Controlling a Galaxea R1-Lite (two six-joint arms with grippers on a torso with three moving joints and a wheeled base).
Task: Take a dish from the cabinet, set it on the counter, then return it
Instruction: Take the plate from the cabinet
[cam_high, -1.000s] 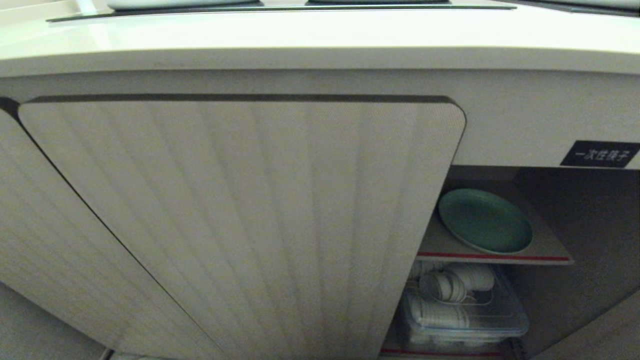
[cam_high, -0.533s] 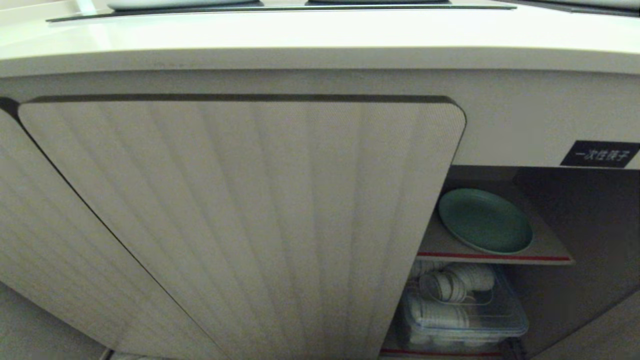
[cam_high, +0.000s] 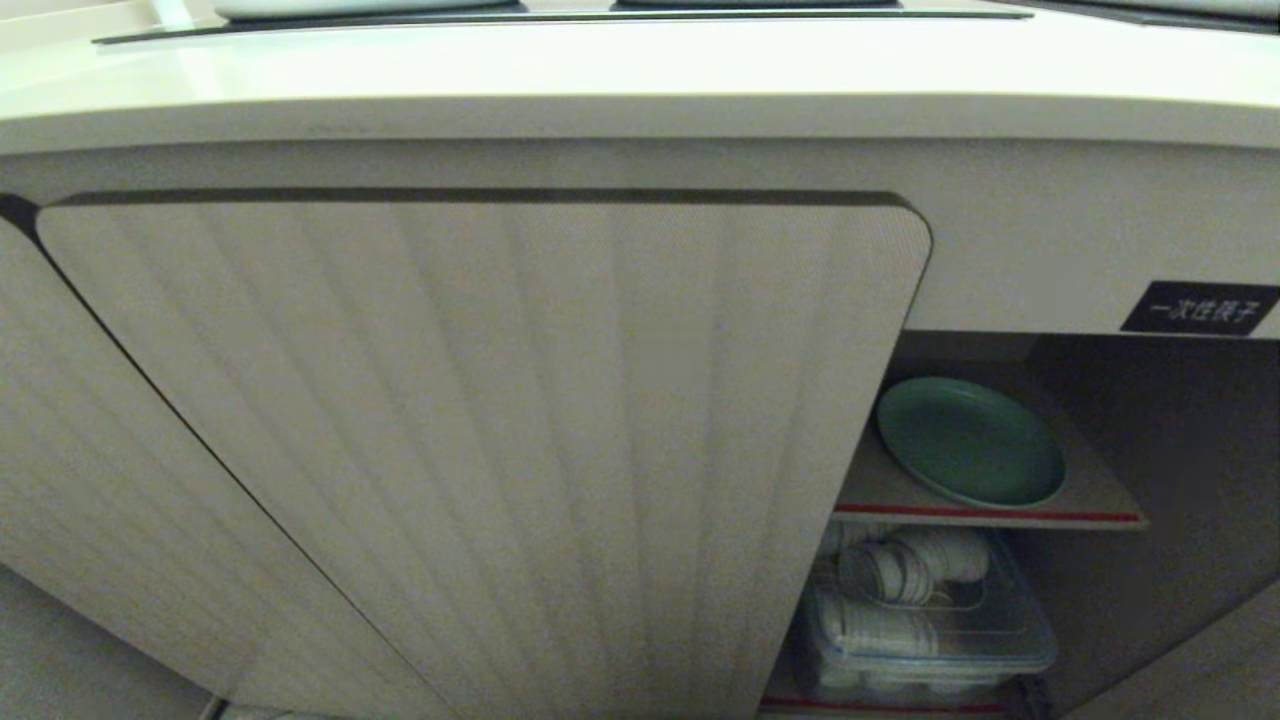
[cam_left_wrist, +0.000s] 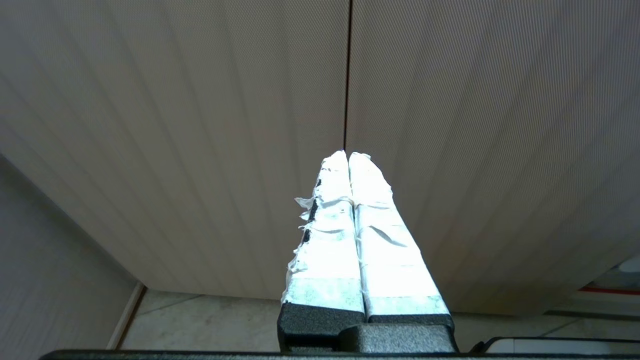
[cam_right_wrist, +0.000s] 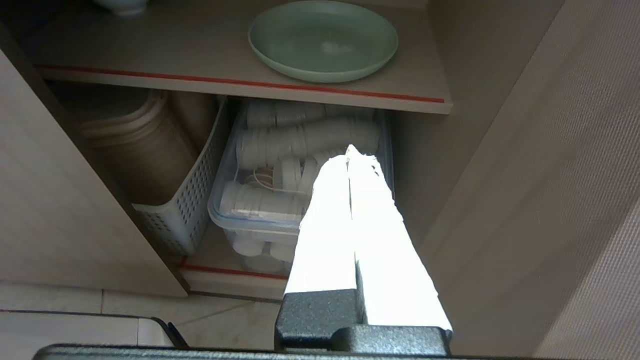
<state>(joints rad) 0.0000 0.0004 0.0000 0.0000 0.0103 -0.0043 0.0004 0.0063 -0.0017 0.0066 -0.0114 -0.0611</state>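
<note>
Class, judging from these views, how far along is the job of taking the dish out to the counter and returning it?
Done: the cabinet stands open on its right side. In hand: nothing; the dish lies on the red-edged shelf, and the left gripper and right gripper are both shut and empty. Left: from this moment alone, either everything or nothing; the counter shows no green dish.

One sign can be read: a small black label (cam_high: 1199, 307) with white Chinese characters, 一次性筷子, though the strokes are slightly soft. It sits on the beige front panel of the cabinet (cam_high: 1020, 250), at the far right, just above the open compartment and below the counter (cam_high: 640, 70) edge.
</note>
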